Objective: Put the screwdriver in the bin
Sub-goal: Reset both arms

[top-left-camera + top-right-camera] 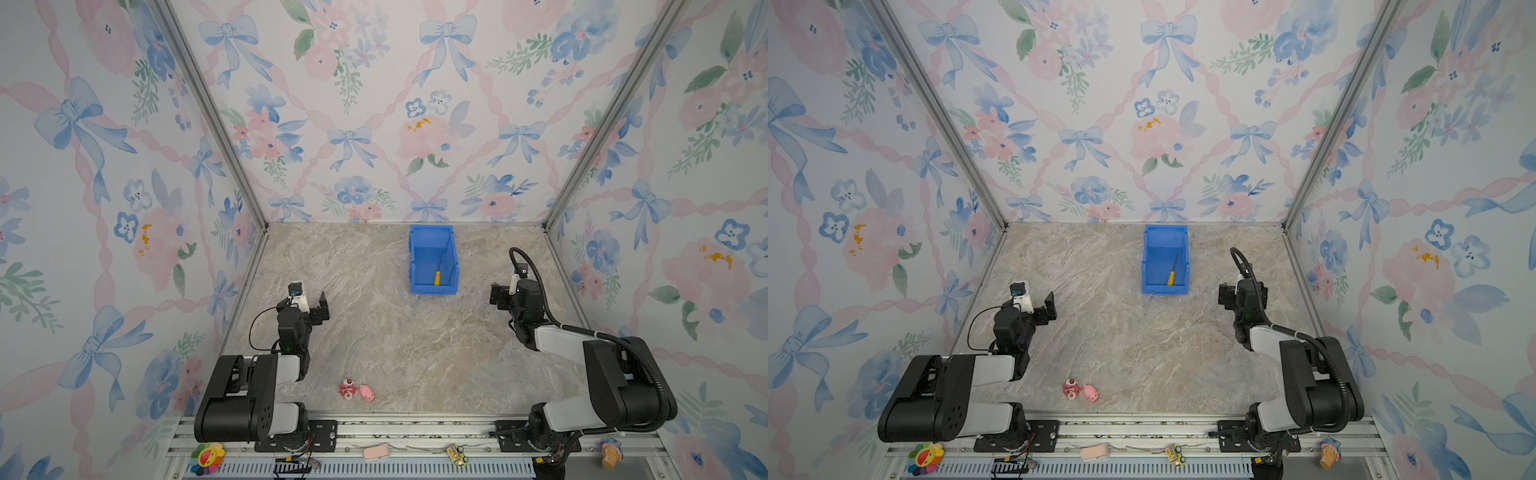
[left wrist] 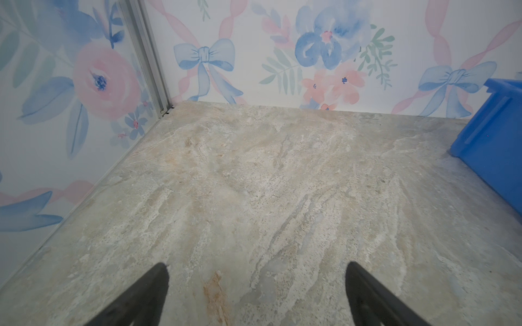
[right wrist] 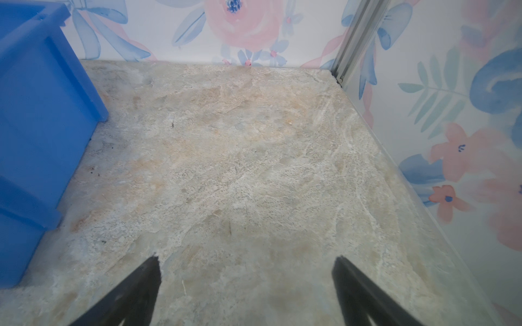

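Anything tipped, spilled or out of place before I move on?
Nothing stands out. The screwdriver lies flat inside the bin, which sits upright; the left gripper and right gripper are open and empty.

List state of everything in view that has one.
screwdriver: lying inside the bin, not held
bin: upright on table, holding only the screwdriver
left gripper: open, empty
right gripper: open, empty
pink toys: on table, outside bin
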You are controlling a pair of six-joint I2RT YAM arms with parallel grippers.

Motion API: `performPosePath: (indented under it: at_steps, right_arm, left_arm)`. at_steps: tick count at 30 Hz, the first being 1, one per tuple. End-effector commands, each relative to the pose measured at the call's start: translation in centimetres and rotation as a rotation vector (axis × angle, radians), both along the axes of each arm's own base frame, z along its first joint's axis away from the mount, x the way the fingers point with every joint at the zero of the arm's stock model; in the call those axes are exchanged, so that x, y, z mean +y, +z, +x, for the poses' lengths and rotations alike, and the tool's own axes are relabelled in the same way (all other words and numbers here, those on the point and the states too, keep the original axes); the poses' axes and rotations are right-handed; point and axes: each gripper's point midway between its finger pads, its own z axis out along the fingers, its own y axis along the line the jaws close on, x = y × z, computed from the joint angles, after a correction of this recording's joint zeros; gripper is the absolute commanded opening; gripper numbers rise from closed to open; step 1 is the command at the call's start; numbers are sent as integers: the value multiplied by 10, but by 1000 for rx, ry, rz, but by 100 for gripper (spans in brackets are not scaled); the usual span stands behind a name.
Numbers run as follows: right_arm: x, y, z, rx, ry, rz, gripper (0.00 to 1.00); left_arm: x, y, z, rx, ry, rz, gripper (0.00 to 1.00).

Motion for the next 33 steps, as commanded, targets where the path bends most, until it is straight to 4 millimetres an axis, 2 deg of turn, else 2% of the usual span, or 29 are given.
performPosePath:
  at_steps: [1,4,9,33]
  right_arm:
    - [-1,5,7,-26,11,-5,97]
    - [-1,5,5,-51,21,9,97]
    - [5,-1,-2,-140,92,53,97]
    - [6,-1,-1,-121,94,49,97]
  left_arm:
    - [-1,10,12,-55,-23,1,98]
    - [-4,-2,14,-47,-41,6,98]
    - [-7,1,15,-60,-50,17,98]
    - [-15,-1,19,-43,-56,70,98]
